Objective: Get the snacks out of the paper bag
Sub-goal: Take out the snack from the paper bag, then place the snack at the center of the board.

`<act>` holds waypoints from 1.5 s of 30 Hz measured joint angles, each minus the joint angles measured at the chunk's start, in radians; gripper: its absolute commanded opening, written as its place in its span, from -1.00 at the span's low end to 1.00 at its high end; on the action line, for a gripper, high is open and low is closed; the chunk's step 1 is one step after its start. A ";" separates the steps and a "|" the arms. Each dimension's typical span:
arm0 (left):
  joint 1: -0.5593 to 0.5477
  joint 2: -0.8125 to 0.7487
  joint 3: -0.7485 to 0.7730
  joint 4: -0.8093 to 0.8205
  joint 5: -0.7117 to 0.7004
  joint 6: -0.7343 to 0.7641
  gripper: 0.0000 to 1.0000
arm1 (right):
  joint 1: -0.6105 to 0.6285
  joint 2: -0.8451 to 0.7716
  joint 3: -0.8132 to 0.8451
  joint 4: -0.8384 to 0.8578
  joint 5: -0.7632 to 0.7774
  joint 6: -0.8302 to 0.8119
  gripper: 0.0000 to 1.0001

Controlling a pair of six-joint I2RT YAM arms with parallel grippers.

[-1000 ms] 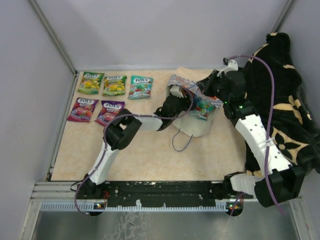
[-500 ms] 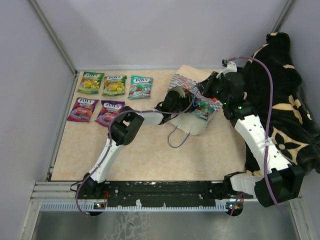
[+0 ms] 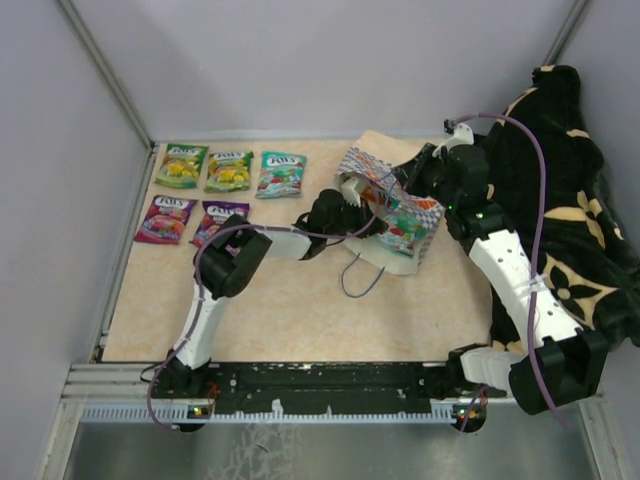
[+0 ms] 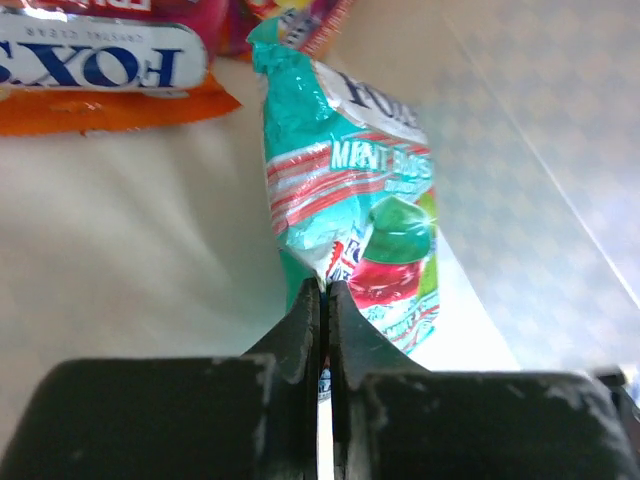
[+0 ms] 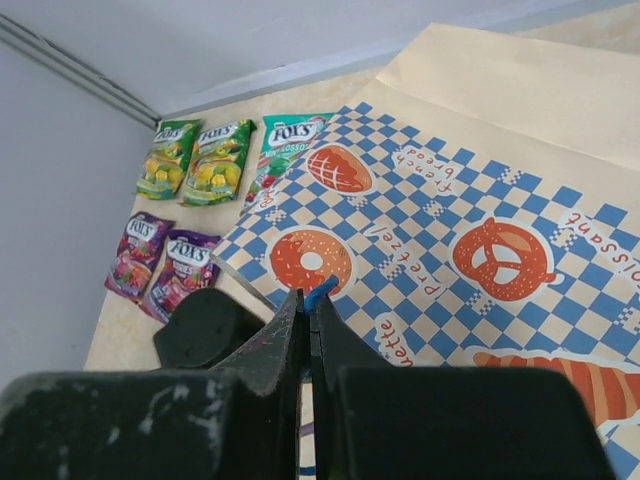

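I counted five snacks point(image 3: 228, 170) laid flat near the table's point(image 3: 300, 310) left edge, three behind and two purple in front, with bare top before them. Rightward, the paper bag point(image 3: 400, 225) lay mid-table, mouth seemingly facing front. Inside it, my left gripper point(image 4: 324, 290) was clamped on one teal packet point(image 4: 345, 190), long axis running away from the fingers, while my right gripper point(image 5: 308, 300) pinched the bag's blue cord point(image 5: 320, 291).

My left arm point(image 3: 285, 243) stretches far and rightward, my left gripper point(image 4: 322, 285) pinched tight; my right gripper point(image 5: 308, 297) is likewise clamped.
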 measured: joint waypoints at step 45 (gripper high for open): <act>0.427 -0.949 -1.020 -0.224 -0.249 0.080 -0.16 | -0.001 0.046 0.002 0.014 -0.013 -0.010 -0.97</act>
